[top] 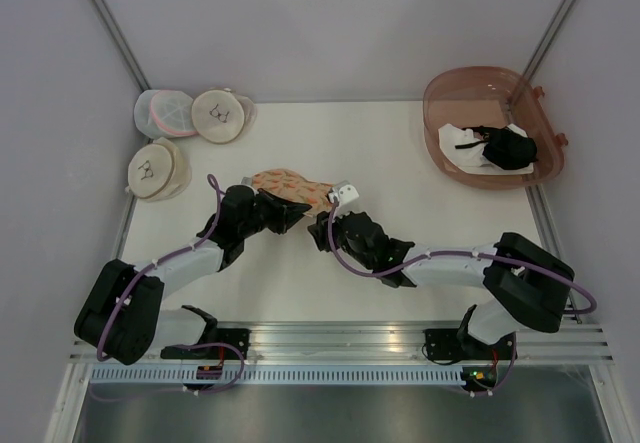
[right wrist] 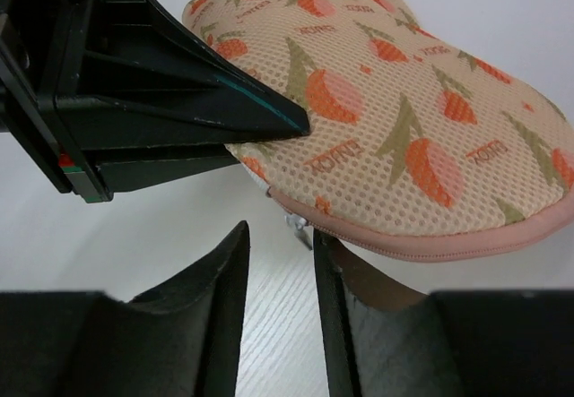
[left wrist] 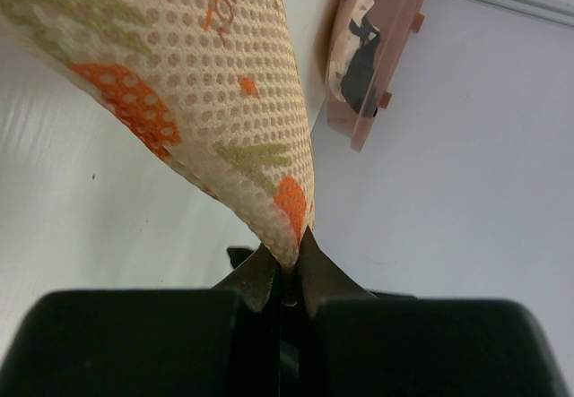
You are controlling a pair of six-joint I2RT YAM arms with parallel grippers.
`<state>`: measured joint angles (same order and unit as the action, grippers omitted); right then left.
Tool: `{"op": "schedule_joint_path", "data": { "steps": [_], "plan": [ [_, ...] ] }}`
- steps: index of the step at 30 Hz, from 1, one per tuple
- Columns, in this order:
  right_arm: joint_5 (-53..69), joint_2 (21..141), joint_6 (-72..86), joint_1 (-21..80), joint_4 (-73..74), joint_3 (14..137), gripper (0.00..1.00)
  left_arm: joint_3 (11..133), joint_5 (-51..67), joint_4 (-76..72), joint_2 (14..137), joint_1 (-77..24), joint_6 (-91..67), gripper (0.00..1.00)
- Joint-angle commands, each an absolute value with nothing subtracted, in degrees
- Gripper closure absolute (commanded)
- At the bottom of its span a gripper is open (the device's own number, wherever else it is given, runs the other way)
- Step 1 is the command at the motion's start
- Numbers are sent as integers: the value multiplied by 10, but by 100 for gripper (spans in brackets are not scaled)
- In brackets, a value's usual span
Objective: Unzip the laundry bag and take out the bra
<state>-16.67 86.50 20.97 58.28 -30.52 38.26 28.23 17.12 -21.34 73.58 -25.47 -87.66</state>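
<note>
Peach-orange mesh, printed with orange carrots and green leaves, makes up the peanut-shaped soft laundry bag (top: 290,185). It is held up above the white counter (top: 400,163) by the left hand. The left hand (left wrist: 287,258) is clenched on the bag's narrow end, and the fabric rises straight from its fingertips. The right hand (right wrist: 278,236) is released, its 2 fingers parted. The small metal zip pull (right wrist: 296,228) sits just beyond their tips, at the bag's pink-trimmed edge. Small orange lettering repeats across the mesh, possibly "KOHO", but it is too soft to read surely.
</note>
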Motion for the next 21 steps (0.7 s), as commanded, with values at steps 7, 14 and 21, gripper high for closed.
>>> {"op": "schedule_joint_path", "data": {
  "steps": [7, 14, 21],
  "plan": [
    [-205, 859, 200, 584, -329, 404, 100, 276, 203, -248, 739, -257, -880, 98],
    [-206, 815, 199, 584, -263, 383, 100, 263, 245, -262, 780, -244, -802, 98],
    [-186, 785, 215, 585, -122, 396, 99, 291, 350, -325, 878, -203, -686, 98]
  ]
}}
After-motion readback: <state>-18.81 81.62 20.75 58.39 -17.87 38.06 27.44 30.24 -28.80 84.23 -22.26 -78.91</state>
